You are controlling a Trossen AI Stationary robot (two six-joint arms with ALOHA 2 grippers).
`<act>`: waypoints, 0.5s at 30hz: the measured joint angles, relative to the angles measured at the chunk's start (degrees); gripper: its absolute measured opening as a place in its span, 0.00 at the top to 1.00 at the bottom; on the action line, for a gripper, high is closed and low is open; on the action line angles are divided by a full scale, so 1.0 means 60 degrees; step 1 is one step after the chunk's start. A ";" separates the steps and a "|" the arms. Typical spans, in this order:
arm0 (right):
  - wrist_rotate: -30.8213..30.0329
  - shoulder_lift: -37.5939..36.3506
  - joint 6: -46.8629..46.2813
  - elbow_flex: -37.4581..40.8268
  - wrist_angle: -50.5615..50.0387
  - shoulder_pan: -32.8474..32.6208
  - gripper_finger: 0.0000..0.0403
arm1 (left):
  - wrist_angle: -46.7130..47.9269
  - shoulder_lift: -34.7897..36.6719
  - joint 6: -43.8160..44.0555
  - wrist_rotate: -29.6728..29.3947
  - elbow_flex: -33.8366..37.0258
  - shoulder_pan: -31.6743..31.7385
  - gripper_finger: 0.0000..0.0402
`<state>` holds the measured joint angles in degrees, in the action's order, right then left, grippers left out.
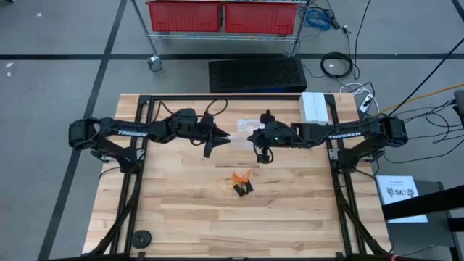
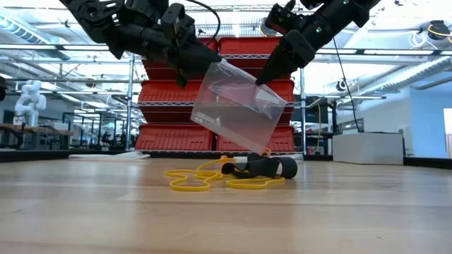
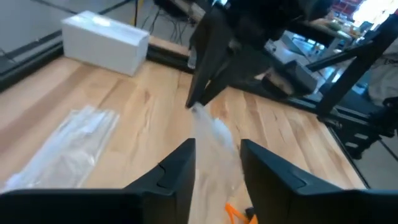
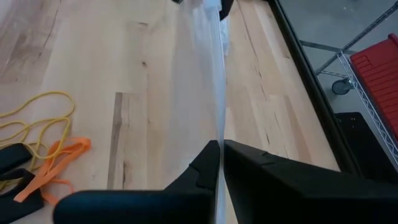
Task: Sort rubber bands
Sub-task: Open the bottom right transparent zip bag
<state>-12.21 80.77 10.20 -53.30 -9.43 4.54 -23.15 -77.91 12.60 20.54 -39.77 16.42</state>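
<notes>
Rubber bands (image 1: 241,183) are seen in a small tangle on the wooden table (image 1: 181,217), near the middle and on the near side of both arms; orange (image 4: 59,163), black (image 2: 263,167) and pale yellow-tan (image 2: 189,185) loops lie touching or overlapping one another. Above and just beyond the pile a clear plastic bag (image 2: 239,106) is held off the table between the two arms. Its one upper corner is between the left gripper's closing fingers, its other is pinched by the right gripper (image 1: 253,137); in the right wrist view the fingers are closed down on the thin film edge with almost no gap, while the left pair stands a little wider around the film. The bag hangs tilted, its lower corner about level with the top of the bands.

Several things could go wrong from here. The film is thin and slippery (a pinch on a bare edge gives little purchase), so it could be pulled out of one grip if the arms draw apart unevenly, and the bag would then swing or drop onto the pile. If both layers are caught together by either gripper, the mouth could stay sealed. With both grippers occupied, no band can be lifted until one is freed, at which point the bag is likely to sag shut. The loops are also entangled, so colours could be dragged up together. More clear bags (image 3: 68,146) lie flat on the table beyond, near a white box (image 1: 314,107).
</notes>
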 joint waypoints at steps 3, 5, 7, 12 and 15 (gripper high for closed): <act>0.0001 0.0000 -0.0011 0.0000 0.0004 0.0000 0.97 | -0.0010 -0.0119 -0.0040 0.0232 0.0000 0.0001 0.77; 0.0000 0.0000 -0.0011 0.0000 0.0014 0.0000 0.97 | -0.0011 -0.0177 -0.0256 0.0285 0.0000 0.0001 0.80; 0.0004 0.0000 -0.0021 0.0000 0.0016 0.0000 0.97 | -0.0021 -0.0183 -0.0463 0.0291 0.0000 0.0001 0.84; 0.0062 0.0000 -0.0419 0.0000 -0.0227 0.0000 0.97 | -0.0084 -0.0179 -0.0972 0.0144 0.0000 0.0002 0.97; 0.0058 0.0000 -0.0841 0.0000 -0.0332 -0.0004 0.96 | -0.0081 -0.0179 -0.1074 0.0094 0.0000 0.0019 0.98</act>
<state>-11.86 80.77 5.15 -53.30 -11.42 4.51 -23.64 -78.98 6.16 21.10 -39.77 16.53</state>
